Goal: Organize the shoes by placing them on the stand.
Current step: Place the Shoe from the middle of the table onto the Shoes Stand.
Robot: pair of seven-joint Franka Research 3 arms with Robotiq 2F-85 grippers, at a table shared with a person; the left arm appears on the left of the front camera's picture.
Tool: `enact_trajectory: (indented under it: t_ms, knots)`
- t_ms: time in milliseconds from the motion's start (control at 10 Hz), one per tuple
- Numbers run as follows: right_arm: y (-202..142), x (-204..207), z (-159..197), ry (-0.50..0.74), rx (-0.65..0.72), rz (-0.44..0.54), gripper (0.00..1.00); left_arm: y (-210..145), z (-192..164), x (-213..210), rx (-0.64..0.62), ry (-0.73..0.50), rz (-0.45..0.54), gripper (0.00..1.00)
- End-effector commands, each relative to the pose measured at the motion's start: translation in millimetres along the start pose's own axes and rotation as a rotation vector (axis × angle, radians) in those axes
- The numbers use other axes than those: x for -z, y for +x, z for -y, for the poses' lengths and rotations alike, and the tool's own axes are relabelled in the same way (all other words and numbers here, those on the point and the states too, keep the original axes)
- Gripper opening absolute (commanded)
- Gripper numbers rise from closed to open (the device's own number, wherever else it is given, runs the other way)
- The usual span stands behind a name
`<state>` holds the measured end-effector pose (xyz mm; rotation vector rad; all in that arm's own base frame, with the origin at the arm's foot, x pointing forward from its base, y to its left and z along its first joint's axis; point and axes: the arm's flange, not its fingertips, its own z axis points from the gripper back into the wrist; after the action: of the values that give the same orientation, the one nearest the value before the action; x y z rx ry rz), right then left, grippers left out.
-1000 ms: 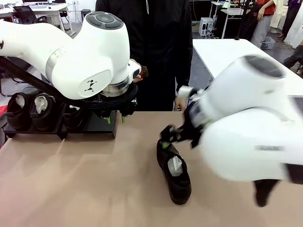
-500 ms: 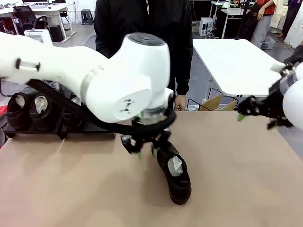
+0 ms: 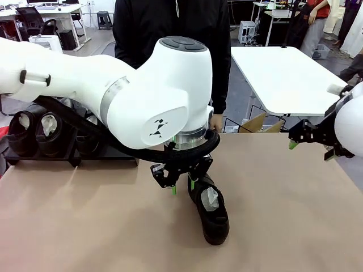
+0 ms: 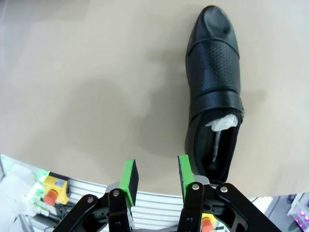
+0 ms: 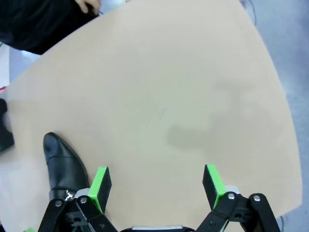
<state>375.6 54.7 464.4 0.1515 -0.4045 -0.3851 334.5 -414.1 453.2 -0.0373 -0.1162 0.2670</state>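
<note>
One glossy black shoe (image 3: 210, 211) with white paper stuffing lies alone mid-table, heel toward me; in the left wrist view this shoe (image 4: 215, 87) sits right of my fingers. My left gripper (image 3: 182, 185) hangs open just above its heel end, and nothing is between the green pads (image 4: 184, 169). At the table's far left, the black stand (image 3: 113, 150) carries three shoes; two (image 3: 22, 131) (image 3: 50, 131) show paper, and the third (image 3: 88, 141) is partly behind my arm. My right gripper (image 3: 309, 148) hovers wide open at the table's right edge, and the shoe's toe (image 5: 63, 164) lies to its left.
A person in a black jacket (image 3: 170, 51) stands at the far edge, one hand (image 3: 215, 122) near the table. A white table (image 3: 283, 73) and a cardboard box (image 3: 258, 122) lie beyond the right side. Bare tabletop (image 3: 283, 215) stretches under my right gripper.
My left arm swung from the stand across to the loose shoe and lowered over its heel. My right arm pulled away from that shoe to the table's right edge.
</note>
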Motion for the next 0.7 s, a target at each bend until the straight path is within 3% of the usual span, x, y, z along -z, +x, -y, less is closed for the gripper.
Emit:
enact_trajectory:
  t_ms: [0,200,600]
  knots:
    - [-0.6,-1.4,2.3,0.005,-0.018,-0.001,1.00,-21.4,11.2,6.4,0.021,-0.023,0.036,0.52]
    - [-0.6,-1.4,2.3,0.005,-0.018,-0.001,1.00,-29.1,18.2,21.3,0.065,-0.004,0.095,0.87]
    - [-0.6,-1.4,2.3,0.005,-0.018,-0.001,1.00,-18.9,35.7,58.8,0.121,-0.005,0.082,0.87]
